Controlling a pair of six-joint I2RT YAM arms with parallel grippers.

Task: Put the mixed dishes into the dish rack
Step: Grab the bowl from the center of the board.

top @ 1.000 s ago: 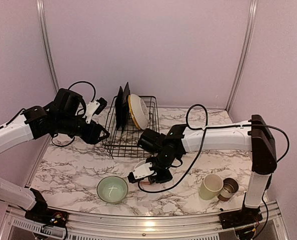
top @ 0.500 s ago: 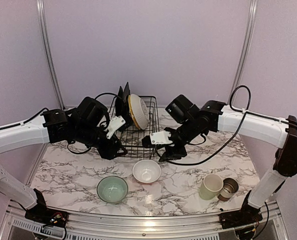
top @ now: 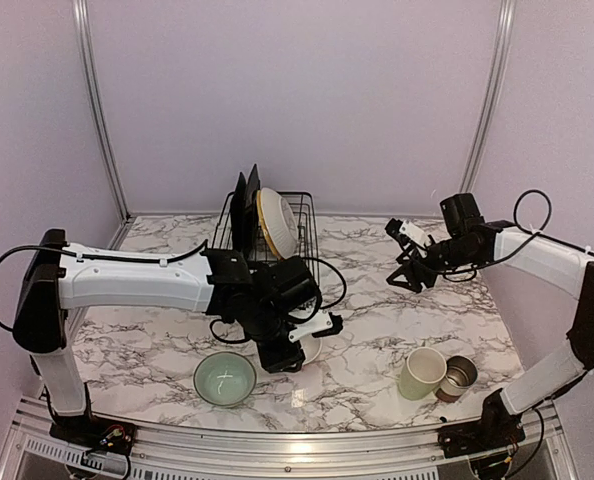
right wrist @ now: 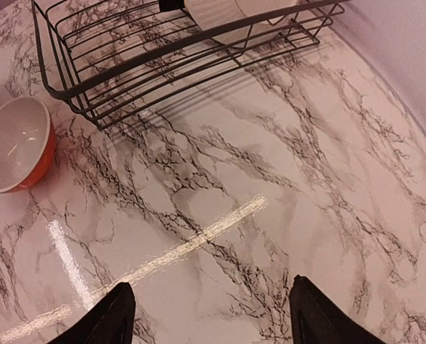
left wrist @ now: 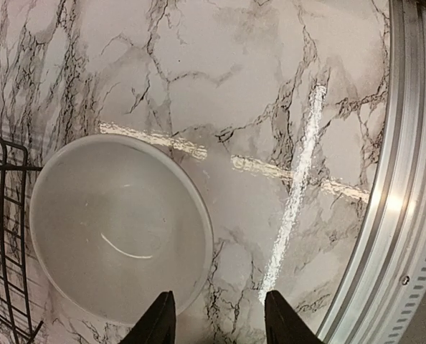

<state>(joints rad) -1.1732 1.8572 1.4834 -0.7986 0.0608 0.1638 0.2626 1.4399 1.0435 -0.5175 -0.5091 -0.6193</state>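
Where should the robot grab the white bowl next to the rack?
By its rim, coming down from above. The white bowl sits upright with its mouth open, and it looks wider than the finger gap. The open left tool hovers at its edge, so put one finger inside and one outside.

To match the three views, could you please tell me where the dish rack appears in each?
Top external: dish rack at centre back.
Left wrist: only its wires, at the left edge.
Right wrist: across the top.
Shared landmark: the bowl beside the rack in both wrist views.
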